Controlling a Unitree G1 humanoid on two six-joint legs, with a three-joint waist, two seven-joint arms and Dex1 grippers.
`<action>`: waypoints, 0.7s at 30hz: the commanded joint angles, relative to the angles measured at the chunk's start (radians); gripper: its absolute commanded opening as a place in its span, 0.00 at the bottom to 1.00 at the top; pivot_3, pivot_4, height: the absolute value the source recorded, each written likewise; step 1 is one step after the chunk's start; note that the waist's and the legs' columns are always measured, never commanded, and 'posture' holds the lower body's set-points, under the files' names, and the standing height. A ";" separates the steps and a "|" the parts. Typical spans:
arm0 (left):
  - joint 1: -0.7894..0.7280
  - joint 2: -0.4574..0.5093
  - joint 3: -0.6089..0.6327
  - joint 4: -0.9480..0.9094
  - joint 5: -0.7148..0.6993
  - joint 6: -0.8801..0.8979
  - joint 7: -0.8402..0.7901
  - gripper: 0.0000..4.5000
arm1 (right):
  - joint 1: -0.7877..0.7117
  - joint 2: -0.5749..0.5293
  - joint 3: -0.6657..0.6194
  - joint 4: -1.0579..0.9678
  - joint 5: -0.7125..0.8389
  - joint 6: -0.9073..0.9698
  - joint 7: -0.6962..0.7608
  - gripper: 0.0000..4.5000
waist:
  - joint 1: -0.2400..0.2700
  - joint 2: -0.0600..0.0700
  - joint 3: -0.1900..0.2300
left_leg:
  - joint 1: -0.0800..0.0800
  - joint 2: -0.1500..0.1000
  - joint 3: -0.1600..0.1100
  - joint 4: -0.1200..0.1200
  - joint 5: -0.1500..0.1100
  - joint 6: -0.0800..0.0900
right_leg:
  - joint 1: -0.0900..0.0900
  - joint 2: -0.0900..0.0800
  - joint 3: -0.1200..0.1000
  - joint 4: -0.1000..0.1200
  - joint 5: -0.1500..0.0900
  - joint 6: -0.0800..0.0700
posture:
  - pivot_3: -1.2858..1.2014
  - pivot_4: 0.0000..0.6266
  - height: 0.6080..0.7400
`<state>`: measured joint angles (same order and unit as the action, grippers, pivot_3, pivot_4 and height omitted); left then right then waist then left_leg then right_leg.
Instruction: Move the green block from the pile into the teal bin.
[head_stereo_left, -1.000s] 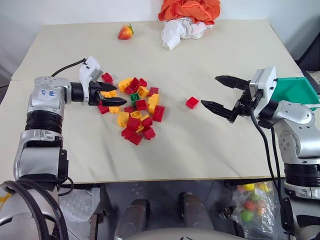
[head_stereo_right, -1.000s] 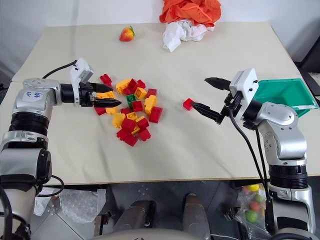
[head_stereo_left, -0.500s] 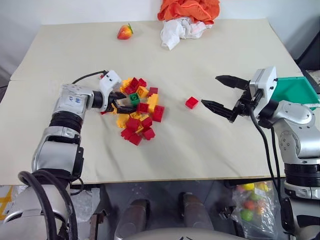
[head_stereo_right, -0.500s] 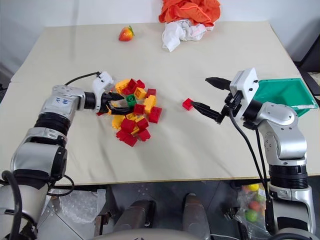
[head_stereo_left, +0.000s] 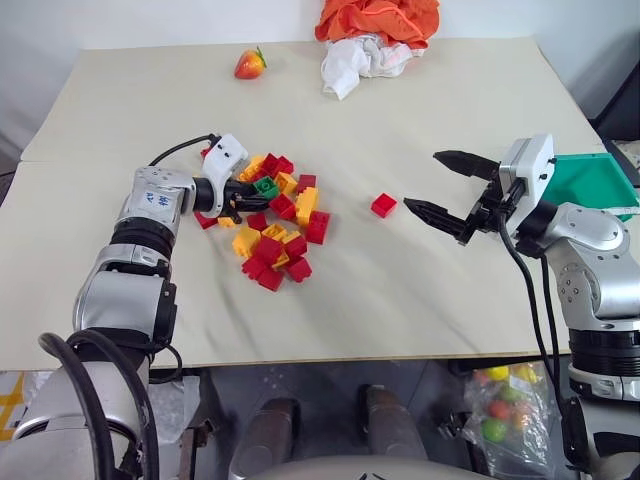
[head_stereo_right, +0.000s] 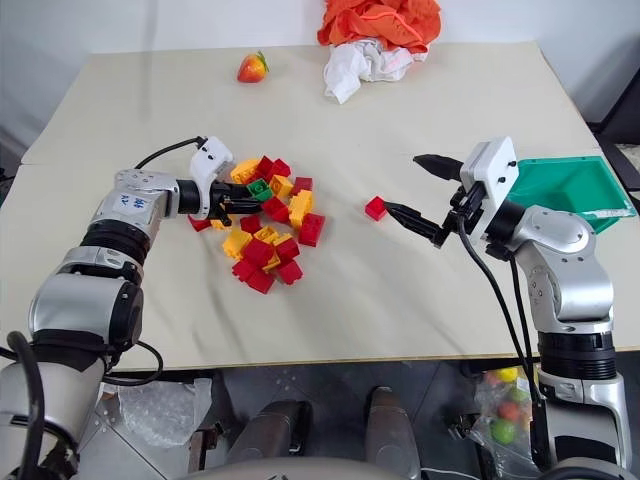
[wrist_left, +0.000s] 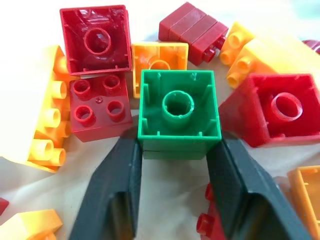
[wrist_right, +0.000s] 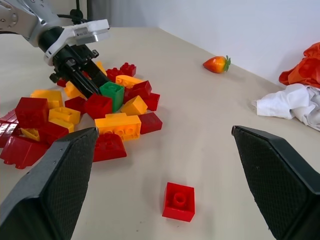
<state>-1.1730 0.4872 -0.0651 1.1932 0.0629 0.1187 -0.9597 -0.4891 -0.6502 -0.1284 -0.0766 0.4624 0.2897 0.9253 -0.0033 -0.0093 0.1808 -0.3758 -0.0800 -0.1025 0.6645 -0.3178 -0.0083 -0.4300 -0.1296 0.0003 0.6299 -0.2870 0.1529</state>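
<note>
The green block (wrist_left: 179, 115) lies tipped at the far left side of the pile (head_stereo_left: 282, 228) of red and yellow-orange bricks, its hollow underside facing my left wrist. My left gripper (head_stereo_left: 248, 192) is shut on it, one black finger (wrist_left: 117, 185) pressed against each side. My right gripper (head_stereo_left: 422, 181) hangs open above the table, right of the pile, with nothing between its fingers. The teal bin (head_stereo_right: 572, 167) stands at the table's right edge, just behind my right wrist.
A lone red brick (head_stereo_left: 383, 205) lies between the pile and my right gripper. A toy strawberry (head_stereo_left: 250, 64) sits at the far left, and a heap of orange and white cloth (head_stereo_left: 375, 35) lies at the far edge.
My left gripper reached right and down into the pile's left side and closed on the green block, which has tipped and shifted a little. The right arm has kept still.
</note>
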 joint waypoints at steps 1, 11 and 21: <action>-0.061 0.041 0.037 -0.053 -0.035 -0.003 -0.049 0.33 | 0.004 -0.017 -0.048 -0.048 0.020 -0.008 -0.010 1.00 | 0.000 0.000 0.000 | 0.000 0.000 0.000 0.000 0.000 0.000 | 0.000 0.000 0.000 0.000 0.000 0.000 | 0.52 0.24 1.00; -0.047 -0.064 -0.035 -0.352 -0.083 0.076 -0.272 0.33 | 0.015 -0.058 -0.095 -0.047 0.020 0.003 -0.018 1.00 | 0.007 0.000 0.000 | -0.001 0.002 0.000 0.001 -0.001 0.001 | 0.001 -0.001 0.000 -0.002 0.001 0.001 | 0.52 0.24 1.00; 0.035 -0.363 -0.176 -0.259 -0.012 -0.002 -0.168 0.41 | 0.125 -0.088 -0.153 -0.160 0.041 0.051 -0.056 1.00 | 0.003 -0.001 0.001 | -0.001 0.000 0.002 0.001 -0.002 0.003 | 0.001 0.000 0.002 -0.002 0.001 0.002 | 0.52 0.24 1.00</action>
<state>-1.1206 0.1165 -0.2386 0.9099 0.0327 0.1550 -1.1590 -0.3711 -0.7202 -0.2406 -0.1781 0.4778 0.3344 0.8826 -0.0001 -0.0101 0.1813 -0.3765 -0.0803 -0.1001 0.6660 -0.3196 -0.0051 -0.4294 -0.1298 0.0031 0.6274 -0.2858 0.1552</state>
